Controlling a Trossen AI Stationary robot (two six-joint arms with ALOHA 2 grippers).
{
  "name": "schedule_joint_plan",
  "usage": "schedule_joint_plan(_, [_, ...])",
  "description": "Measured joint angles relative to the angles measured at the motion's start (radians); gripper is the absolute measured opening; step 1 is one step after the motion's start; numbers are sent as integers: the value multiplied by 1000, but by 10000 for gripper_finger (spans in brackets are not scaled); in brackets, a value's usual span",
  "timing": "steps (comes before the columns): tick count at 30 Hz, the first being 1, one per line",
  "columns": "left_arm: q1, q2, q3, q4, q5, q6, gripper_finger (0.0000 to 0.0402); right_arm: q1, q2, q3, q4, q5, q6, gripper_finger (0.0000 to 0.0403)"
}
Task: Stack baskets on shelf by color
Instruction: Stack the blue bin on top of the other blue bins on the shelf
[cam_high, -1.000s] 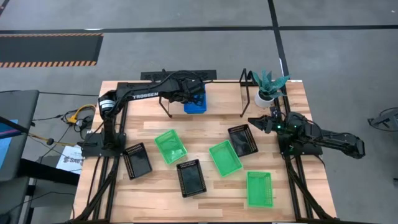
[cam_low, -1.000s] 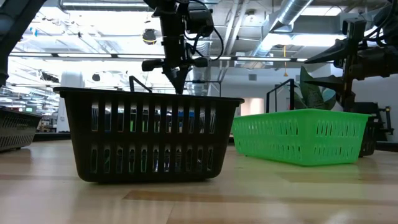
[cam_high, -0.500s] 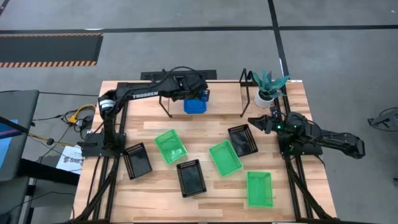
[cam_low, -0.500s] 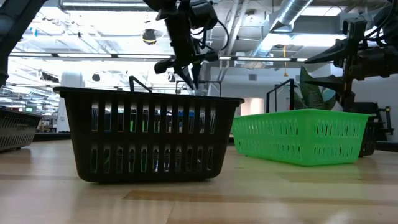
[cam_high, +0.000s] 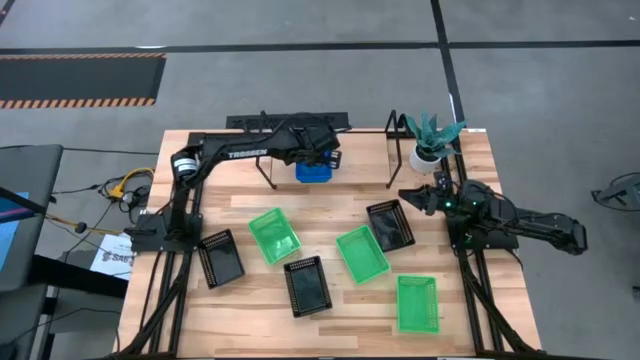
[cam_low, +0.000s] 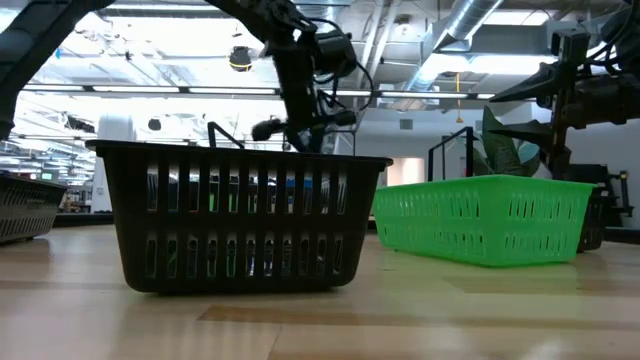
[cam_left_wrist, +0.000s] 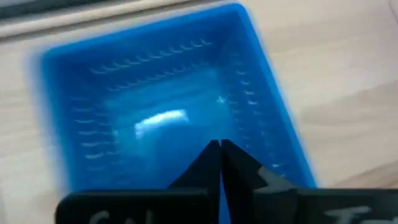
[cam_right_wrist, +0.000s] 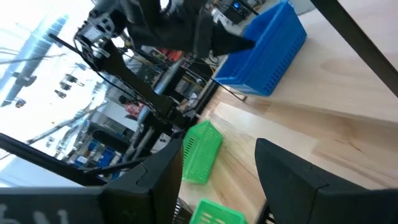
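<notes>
my left gripper (cam_high: 322, 158) hovers over the blue basket (cam_high: 313, 171) on the shelf (cam_high: 350, 150), fingers pinched together and empty; basket sits just below the tips, apparently set down as the blue pile's base. green and black baskets lie loose on the table. my right gripper (cam_high: 408, 196) waits beside a black basket (cam_high: 390, 225), fingers wide.

Two dark, slender jointed arms. The left arm (cam_high: 240, 152) bears white "TROSSEN" lettering. The right arm (cam_high: 520, 222) shows small green lights.
</notes>
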Motion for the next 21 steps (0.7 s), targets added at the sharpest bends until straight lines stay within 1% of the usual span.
schedule_joint_plan(2, [0, 17, -1, -14, 27, 0, 0, 0, 2, 0, 3, 0, 0, 224])
schedule_joint_plan(8, [3, 65, -2, 78, 99, -12, 0, 5, 20, 0, 6, -1, 7, 224])
schedule_joint_plan(14, [13, 110, 1, 263, 136, 5, 0, 6, 20, 0, 7, -2, 7, 224])
schedule_joint_plan(17, [21, 140, 4, 357, 184, 26, 0, 6, 20, 0, 6, -2, 17, 224])
schedule_joint_plan(18, [25, 151, 6, 390, 217, 28, 0, 6, 20, 0, 7, -2, 21, 224])
schedule_joint_plan(21, [27, 195, 55, 418, 287, 30, 0, 6, 20, 0, 5, -2, 34, 224])
